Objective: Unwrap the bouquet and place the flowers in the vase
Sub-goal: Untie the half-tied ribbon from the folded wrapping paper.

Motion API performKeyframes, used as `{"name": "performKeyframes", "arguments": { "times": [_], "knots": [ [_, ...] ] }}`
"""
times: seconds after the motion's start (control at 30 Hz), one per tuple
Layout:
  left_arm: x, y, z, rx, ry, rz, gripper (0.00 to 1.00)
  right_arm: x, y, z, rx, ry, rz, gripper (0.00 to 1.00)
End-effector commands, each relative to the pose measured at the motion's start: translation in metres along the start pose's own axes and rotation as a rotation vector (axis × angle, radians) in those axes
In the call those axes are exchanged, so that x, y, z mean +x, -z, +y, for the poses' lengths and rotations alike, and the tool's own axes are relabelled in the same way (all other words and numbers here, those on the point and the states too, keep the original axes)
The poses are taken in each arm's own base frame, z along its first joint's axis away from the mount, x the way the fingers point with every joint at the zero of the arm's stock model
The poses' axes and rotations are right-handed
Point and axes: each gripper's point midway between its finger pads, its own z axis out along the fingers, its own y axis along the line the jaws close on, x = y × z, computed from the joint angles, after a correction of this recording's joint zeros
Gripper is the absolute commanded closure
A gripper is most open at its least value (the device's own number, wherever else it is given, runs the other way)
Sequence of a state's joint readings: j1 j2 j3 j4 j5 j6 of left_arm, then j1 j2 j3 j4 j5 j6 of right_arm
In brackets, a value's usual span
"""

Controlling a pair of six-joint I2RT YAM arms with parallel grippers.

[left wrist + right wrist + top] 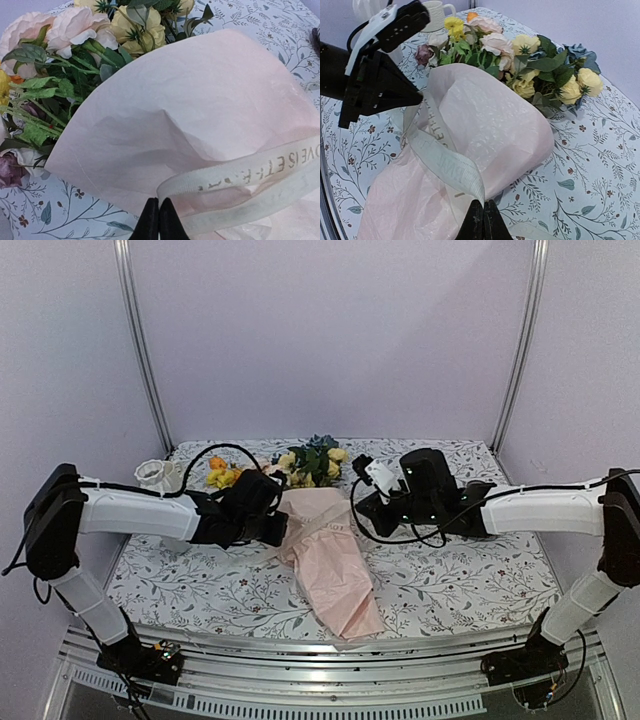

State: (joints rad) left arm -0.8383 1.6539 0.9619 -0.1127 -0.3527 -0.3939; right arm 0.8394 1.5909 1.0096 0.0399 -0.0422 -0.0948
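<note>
The bouquet lies on its side across the middle of the flowered cloth, its pale pink paper (332, 565) pointing toward the near edge. The flowers (310, 464) fan out toward the back: cream and pink roses (495, 42), yellow blooms (142, 27), blue ones. A cream printed ribbon (250, 175) circles the paper. My left gripper (159, 206) is shut on a loop of the ribbon at the bouquet's left side (281, 527). The right gripper (483, 206) is shut on another part of the ribbon (450, 167) at the bouquet's right side. The white ridged vase (157, 476) stands at the back left, partly behind the left arm.
A cream mug (438, 12) with a handle stands beyond the flower heads near the back left. The left arm's black wrist (375, 85) hangs low beside the bouquet. Purple walls and metal posts (140, 340) close the back and sides.
</note>
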Motion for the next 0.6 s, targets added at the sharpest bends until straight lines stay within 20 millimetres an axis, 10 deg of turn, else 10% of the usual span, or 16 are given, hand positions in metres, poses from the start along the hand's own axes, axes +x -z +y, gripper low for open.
{"name": "performKeyframes", "arguments": {
  "times": [0.0,0.27,0.43,0.57],
  "knots": [
    [0.000,0.010,0.012,-0.017,0.037,-0.017,0.96,0.016,0.015,-0.036,0.106,-0.161,-0.013,0.97],
    [0.011,0.019,0.019,-0.017,0.047,-0.012,0.96,0.068,0.025,-0.061,0.214,-0.297,0.060,0.93],
    [0.011,0.021,0.018,-0.012,0.049,-0.014,0.96,0.050,0.029,-0.044,0.102,-0.241,0.021,0.83],
    [0.009,0.022,0.017,-0.006,0.049,-0.017,0.95,0.033,0.032,-0.041,0.076,-0.198,0.003,0.57]
  ]
}}
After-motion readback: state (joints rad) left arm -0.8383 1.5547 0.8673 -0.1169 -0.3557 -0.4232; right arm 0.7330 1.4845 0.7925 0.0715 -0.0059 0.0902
